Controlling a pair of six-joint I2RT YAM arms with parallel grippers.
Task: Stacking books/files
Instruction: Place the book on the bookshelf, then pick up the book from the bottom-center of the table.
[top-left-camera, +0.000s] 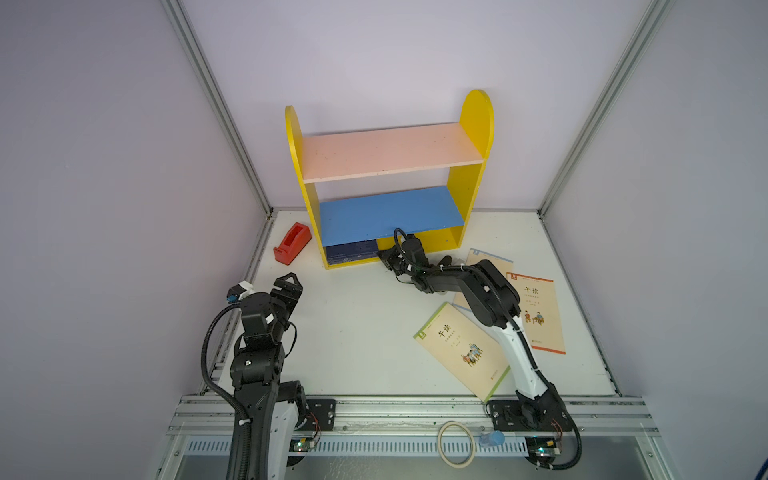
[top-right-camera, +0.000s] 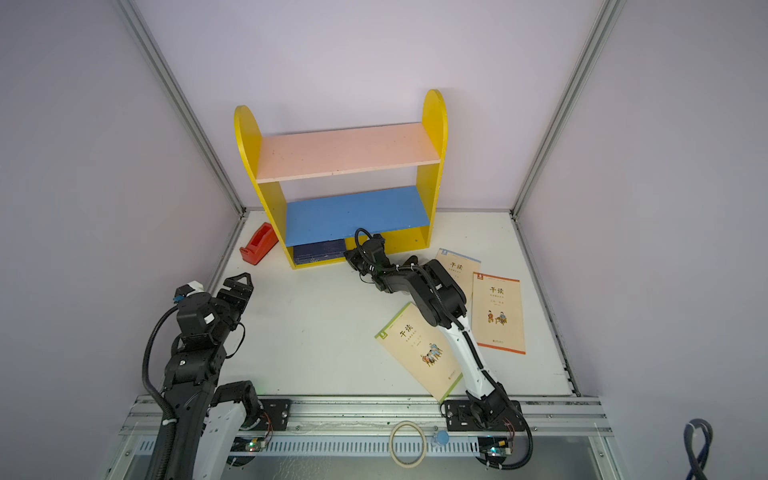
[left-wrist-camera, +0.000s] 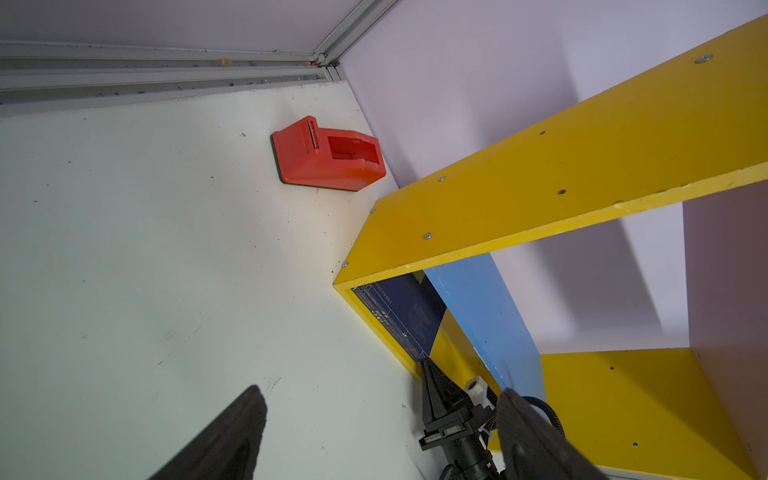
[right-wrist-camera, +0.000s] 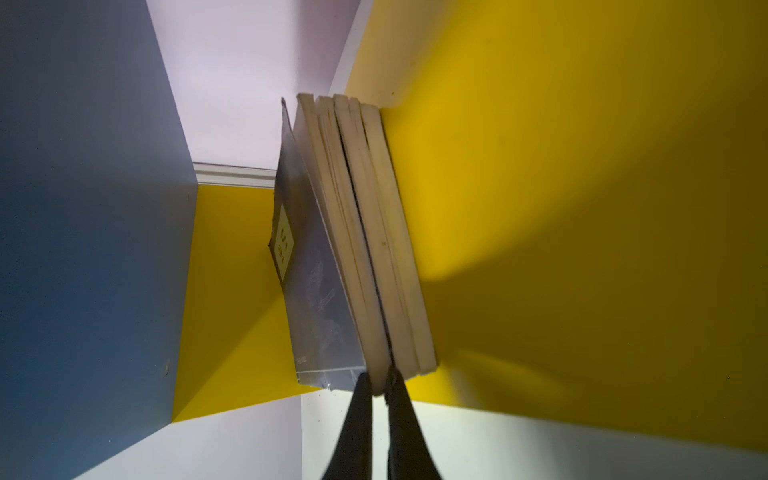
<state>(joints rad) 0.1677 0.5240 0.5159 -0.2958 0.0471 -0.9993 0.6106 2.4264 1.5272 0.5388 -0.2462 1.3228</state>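
While the left tool (left-wrist-camera: 379, 390) hangs wide open, the right tool (right-wrist-camera: 377, 384) pinches a corner of the top navy book (right-wrist-camera: 320, 291).

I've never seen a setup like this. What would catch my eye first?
The bright yellow shelf with pink and blue boards at the back of the table stands out most. The right gripper, shut, is at a corner of the navy books stacked in its bottom compartment, while three cream books lie loose on the table nearby. A red tape dispenser sits beside the shelf.

Small books (top-left-camera: 351, 253) in shelf (top-left-camera: 471, 195) bottom; large books (top-left-camera: 461, 353) right — dispenser (top-left-camera: 292, 244) left
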